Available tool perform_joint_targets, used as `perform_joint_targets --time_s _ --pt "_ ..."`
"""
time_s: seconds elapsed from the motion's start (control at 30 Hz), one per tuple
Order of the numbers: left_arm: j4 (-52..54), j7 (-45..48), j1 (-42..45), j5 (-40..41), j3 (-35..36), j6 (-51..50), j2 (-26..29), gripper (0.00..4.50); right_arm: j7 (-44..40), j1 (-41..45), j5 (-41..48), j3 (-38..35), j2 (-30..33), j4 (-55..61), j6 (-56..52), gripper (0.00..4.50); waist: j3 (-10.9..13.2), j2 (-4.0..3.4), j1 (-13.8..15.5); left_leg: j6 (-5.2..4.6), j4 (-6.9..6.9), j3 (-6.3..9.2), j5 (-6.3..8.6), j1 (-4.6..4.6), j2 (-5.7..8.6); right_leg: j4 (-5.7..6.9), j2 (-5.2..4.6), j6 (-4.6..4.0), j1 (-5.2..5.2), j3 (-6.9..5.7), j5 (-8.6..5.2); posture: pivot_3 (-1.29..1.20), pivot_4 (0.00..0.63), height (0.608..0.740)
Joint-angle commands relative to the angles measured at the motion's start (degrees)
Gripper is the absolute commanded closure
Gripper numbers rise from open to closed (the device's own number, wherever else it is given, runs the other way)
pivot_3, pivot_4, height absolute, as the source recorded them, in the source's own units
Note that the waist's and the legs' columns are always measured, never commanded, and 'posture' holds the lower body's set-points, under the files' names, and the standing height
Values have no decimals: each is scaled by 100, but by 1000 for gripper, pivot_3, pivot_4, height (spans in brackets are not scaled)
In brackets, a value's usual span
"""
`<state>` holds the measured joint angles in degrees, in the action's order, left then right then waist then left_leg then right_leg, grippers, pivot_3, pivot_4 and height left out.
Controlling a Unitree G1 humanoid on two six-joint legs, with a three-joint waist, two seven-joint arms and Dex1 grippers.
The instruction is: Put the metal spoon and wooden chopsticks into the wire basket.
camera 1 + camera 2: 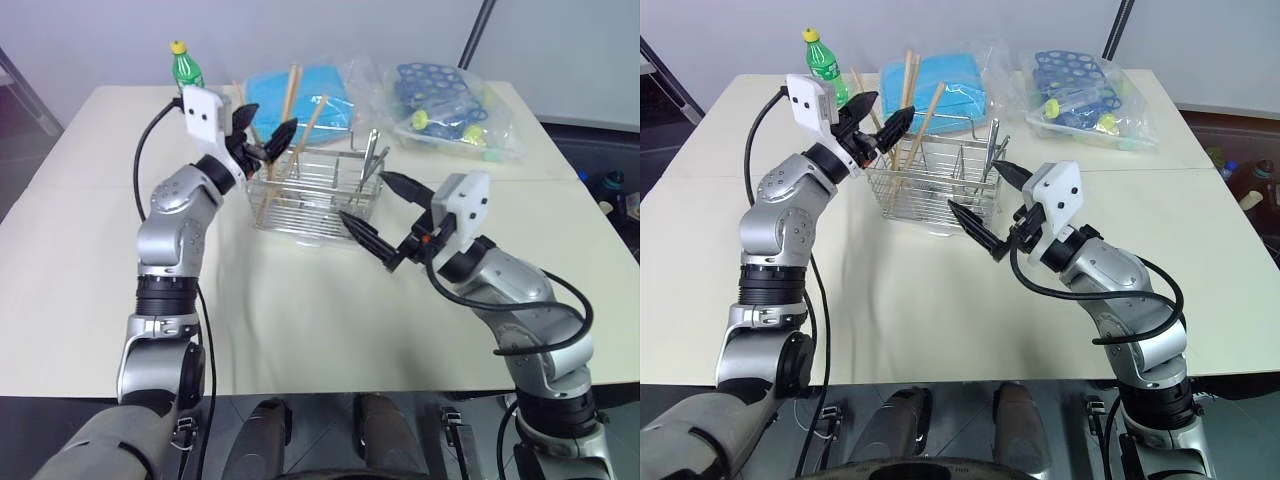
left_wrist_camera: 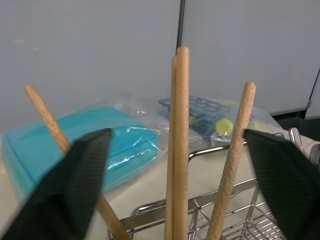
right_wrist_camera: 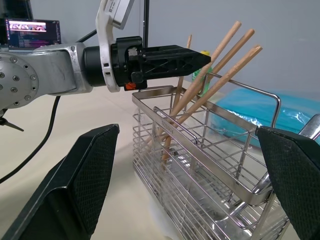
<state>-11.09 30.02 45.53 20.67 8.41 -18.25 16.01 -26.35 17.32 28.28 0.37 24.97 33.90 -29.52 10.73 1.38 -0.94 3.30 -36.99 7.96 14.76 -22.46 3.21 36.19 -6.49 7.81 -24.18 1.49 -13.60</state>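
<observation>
Right claw (image 1: pixel 383 222) gapes empty (left claw (image 1: pixel 262 133) too) beside wire basket (image 1: pixel 300 205).

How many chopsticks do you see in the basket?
4 chopsticks stand in the basket's end compartment nearest the left gripper, leaning apart; two are pressed together. More may be hidden.
</observation>
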Motion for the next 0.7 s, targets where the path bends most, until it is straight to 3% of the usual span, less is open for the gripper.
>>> perform_joint_targets --time_s 0.03,0.23,0.37,0.53,0.7 --pt "325 -4 67 25 35 8 147 33 -36 117 -8 -85 9 115 127 0 0 0 -2 0 0 0 0 0 0 0 0 0 0 0 0 0 150 740" --pt "888 -6 156 160 79 -671 608 33 -176 216 158 -237 118 41 18 0 0 0 -7 0 1 0 0 0 0 0 0 0 0 0 0 0 150 740" --pt "1605 434 -227 463 157 -1235 1282 33 -440 129 433 -382 396 193 -168 0 2 -4 -23 -1 2 0 1 0 -1 0 0 0 0 1 0 0 150 740" --pt "2546 624 -1077 927 468 -2053 1970 33 -604 -9 731 -520 629 351 -357 0 3 -5 -26 -2 3 0 1 1 -2 0 1 -1 0 1 0 0 150 740" --pt "3404 427 -1938 1441 908 -2616 2106 33 -677 -196 889 -538 721 456 -434 0 4 -6 5 -4 2 1 2 2 -4 0 1 -1 2 1 -1 0 150 740"
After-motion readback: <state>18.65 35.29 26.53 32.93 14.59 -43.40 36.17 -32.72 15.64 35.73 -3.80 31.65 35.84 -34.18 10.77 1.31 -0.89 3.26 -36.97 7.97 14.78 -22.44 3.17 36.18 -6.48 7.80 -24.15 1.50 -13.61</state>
